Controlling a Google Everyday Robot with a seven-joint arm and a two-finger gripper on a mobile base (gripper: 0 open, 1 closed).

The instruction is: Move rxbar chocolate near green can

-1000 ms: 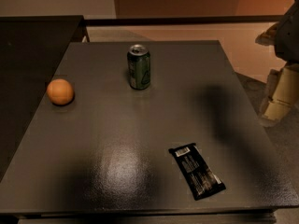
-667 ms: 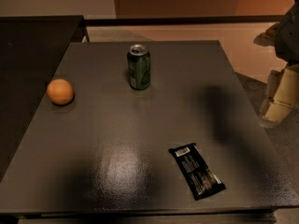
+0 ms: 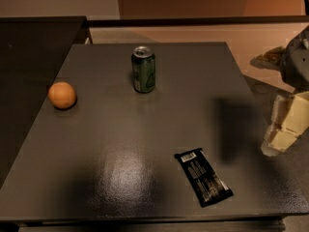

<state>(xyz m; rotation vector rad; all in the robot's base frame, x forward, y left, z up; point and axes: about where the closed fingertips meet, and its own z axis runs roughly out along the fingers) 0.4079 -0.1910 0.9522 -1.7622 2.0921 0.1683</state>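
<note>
Lying near the front edge of the table (image 3: 96,144), the rxbar chocolate (image 3: 203,177) runs diagonally back-left to front-right, left of the gripper (image 3: 276,141) (open), well apart from the green can (image 3: 143,69).

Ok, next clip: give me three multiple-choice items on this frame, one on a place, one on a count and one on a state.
1. Where is the hand?
A) above the green can
B) by the right edge of the table, touching nothing on it
C) on the rxbar chocolate

2. How many objects are on the table?
A) two
B) three
C) four

3. How is the green can standing?
A) upright
B) on its side
C) upside down

Key:
1 B: the hand hangs at the right, apart from the bar.
2 B: the green can, the rxbar chocolate and an orange fruit.
3 A: its silver top faces up.
</note>
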